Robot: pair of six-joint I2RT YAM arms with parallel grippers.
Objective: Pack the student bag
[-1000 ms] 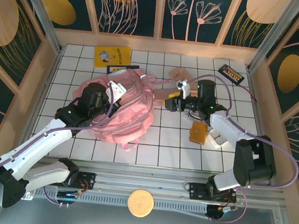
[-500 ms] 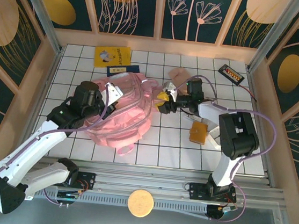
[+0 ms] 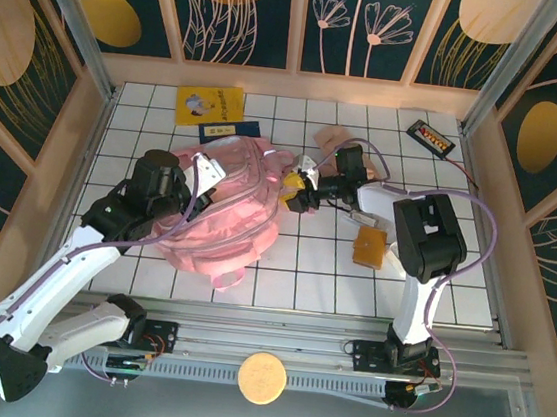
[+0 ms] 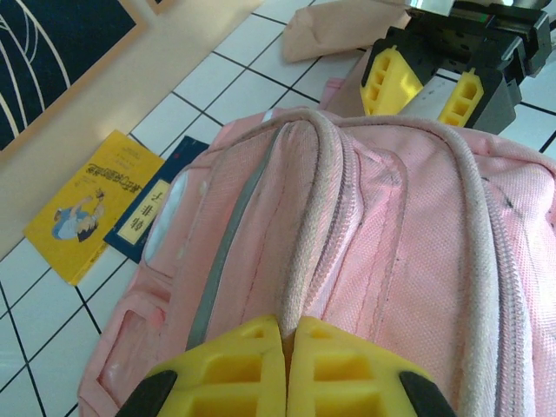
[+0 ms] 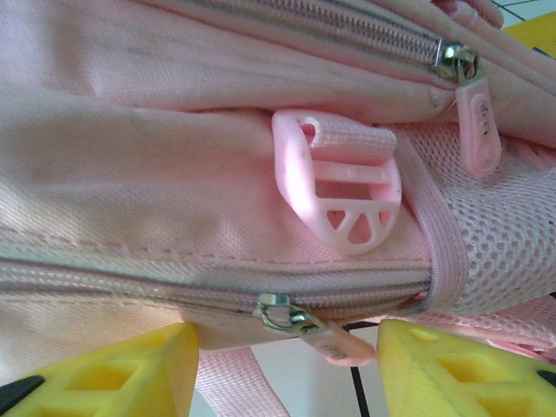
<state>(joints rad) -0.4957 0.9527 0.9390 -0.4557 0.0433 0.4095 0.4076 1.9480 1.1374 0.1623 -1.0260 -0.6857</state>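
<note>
Backpack: pink, lies on the tiled table, left of centre, between the two arms.
Left gripper: yellow fingers pressed tight together, pinching the raised seam on top of the backpack.
Right gripper: jaws partly apart, holding nothing, right up against the backpack's right side.
Zip pull: pink tab on a metal slider, in the gap between the right gripper's fingers.
Buckle: pink plastic, on the backpack's side just above that zip.
Yellow book: flat on the table beyond the backpack.
Blue booklet: overlaps the yellow book's corner and reaches the backpack's far edge.
</note>
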